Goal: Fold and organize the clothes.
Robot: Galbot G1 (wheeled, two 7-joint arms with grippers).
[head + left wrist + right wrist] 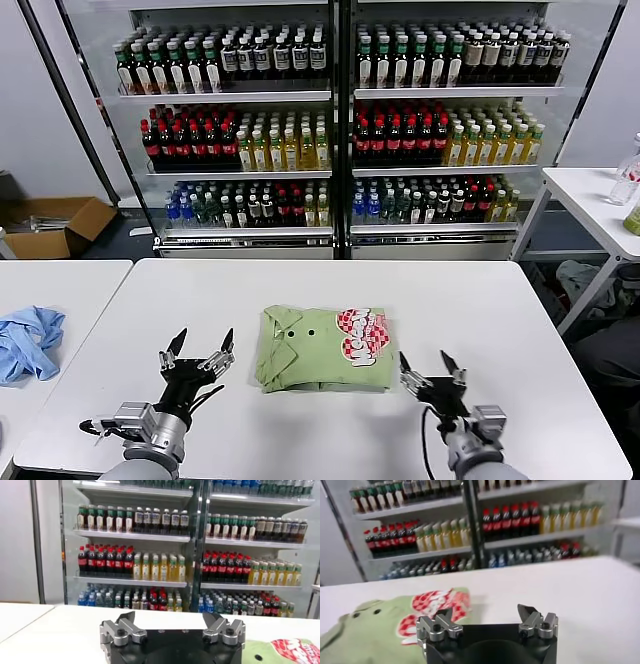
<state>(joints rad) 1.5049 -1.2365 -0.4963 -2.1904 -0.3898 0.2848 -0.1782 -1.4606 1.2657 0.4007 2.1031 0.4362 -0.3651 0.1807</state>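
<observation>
Lying folded into a compact rectangle near the middle of the white tabletop (330, 430), the pale green shirt (325, 350) is showing its collar and two small buttons toward your left and its red-and-white patch (362, 336) toward your right. You are looking at soft, light fabric stacked in several layers, so it is likely going to sag and slide open if you are lifting it by one edge alone. Judging from how it lies, you are better off taking it at the two short ends together, pinching through all the layers, or pushing it flat along the tabletop rather than hoisting it. The fold already looks fairly tidy, so the work seems close to finished.

Your left hand (198, 352) is hovering just beside the collar end, its fingers spread wide and holding nothing. Your right hand (432, 370) is hovering near the shirt's front right corner, also spread and empty; neither is touching the cloth.

Farther out, a crumpled light blue cloth (25, 342) is lying on a separate tabletop to your left, well apart from the shirt. Behind everything, a glass-fronted cooler (340, 120) is standing, filled with rows of bottles.
</observation>
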